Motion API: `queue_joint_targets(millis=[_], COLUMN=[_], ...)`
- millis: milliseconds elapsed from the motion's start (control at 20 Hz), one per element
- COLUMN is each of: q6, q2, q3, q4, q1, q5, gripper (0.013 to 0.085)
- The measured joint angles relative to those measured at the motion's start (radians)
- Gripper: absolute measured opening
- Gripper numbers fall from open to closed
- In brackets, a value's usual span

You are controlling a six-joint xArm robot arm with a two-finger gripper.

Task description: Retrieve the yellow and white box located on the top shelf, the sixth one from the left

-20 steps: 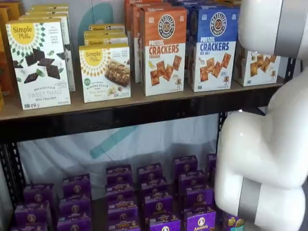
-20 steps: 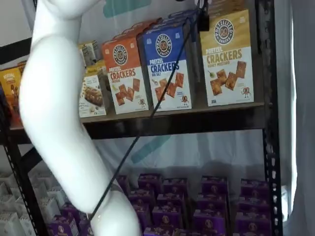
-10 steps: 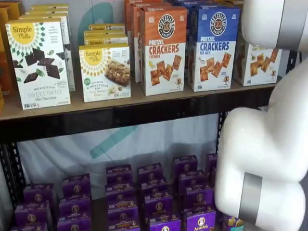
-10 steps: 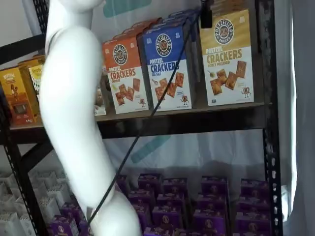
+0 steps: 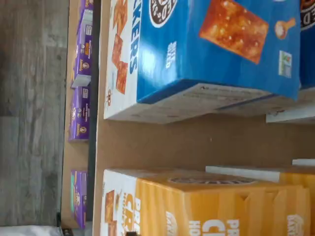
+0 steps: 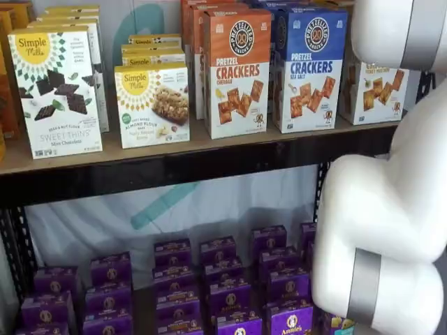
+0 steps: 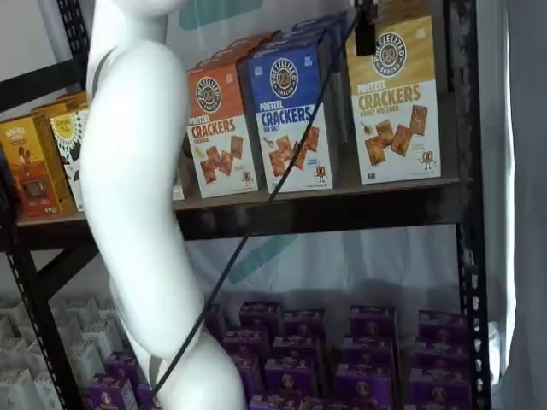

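Note:
The yellow and white box (image 7: pixel 395 102) stands upright at the right end of the top shelf (image 7: pixel 325 213), next to a blue cracker box (image 7: pixel 286 111). In a shelf view (image 6: pixel 377 87) the white arm hides its upper part. The wrist view shows its yellow top (image 5: pixel 206 206) close up, with bare shelf board (image 5: pixel 187 142) between it and the blue box (image 5: pixel 206 44). Of my gripper (image 7: pixel 366 26) only a black finger shows, hanging from the view's top edge with a cable, just left of the box's top corner. No gap or grip can be made out.
An orange Cheddar box (image 6: pixel 237 70) and white Simple Mills boxes (image 6: pixel 56 91) stand further left. Purple boxes (image 6: pixel 223 286) fill the lower shelf. A black upright (image 7: pixel 466 171) stands right of the yellow box. The white arm (image 7: pixel 137 196) crosses in front of the shelves.
The arm has shifted slightly to the right. The black finger and cable have shifted slightly right toward the yellow box. The boxes have not moved.

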Motion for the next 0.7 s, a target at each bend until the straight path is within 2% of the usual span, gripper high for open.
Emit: queue_joint_targets(millis=[350,700], q6=[0.002,0.010], q2=[0.003,0.044], q3=[0.017,-0.044], q4=[-0.025,-0.089], q1=[0.015,0.034], q5=[-0.012,0.051], gripper=[0.0850,0.0850])
